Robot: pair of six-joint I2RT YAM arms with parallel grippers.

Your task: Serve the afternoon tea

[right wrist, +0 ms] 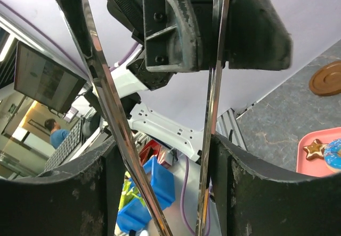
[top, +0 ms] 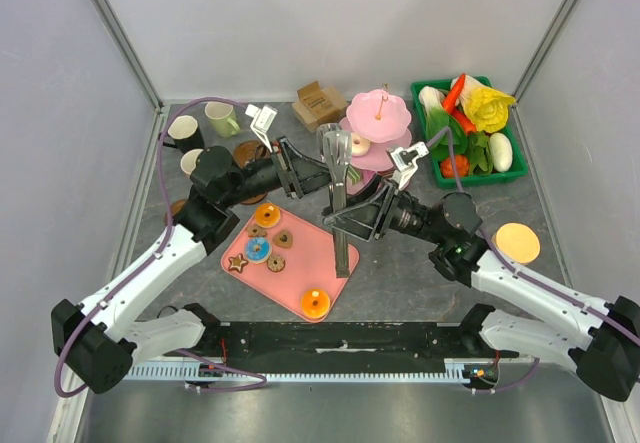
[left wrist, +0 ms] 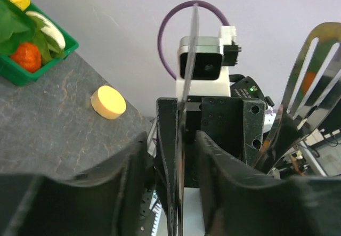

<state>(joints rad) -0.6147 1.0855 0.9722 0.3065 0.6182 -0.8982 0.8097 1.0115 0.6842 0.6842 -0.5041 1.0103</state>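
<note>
Serving progress: judged early; the pastries are sitting on the pink tray point(top: 305, 273) and the mugs and coasters are lying ungrouped.
Pastries: a blue donut point(top: 258, 250), an orange donut point(top: 267, 214), a star cookie point(top: 238, 261) and a few brown cookies are lying on the tray's left half; an orange-topped piece point(top: 316, 303) is sitting at its near corner.
Tiered stand point(top: 378, 113): standing just beyond the tray's far right corner; its top tier is showing bare, and one pale piece appears to be lying on the lower tier.
Mugs: a black mug point(top: 185, 131), a pale green mug point(top: 222, 117) and a third mug point(top: 192, 161) are standing beyond the tray's far left corner; whether any is resting on a coaster cannot be told.
Coaster point(top: 248, 151): lying between the mugs and the tray.
Tongs point(top: 337, 163): standing upright over the tray's right part, between the two grippers.
Left gripper point(left wrist: 173, 140): reaching in from the tray's far left side; one blade is running through the narrow gap between its fingers, and whether they are pressing it cannot be told.
Right gripper point(right wrist: 162, 140): reaching in from the tray's right; its fingers are bracketing both blades from outside, but it is not yet pinching the tongs.
Remaining, by judgement: lifting pastries to the stand and pairing mugs with coasters.
</note>
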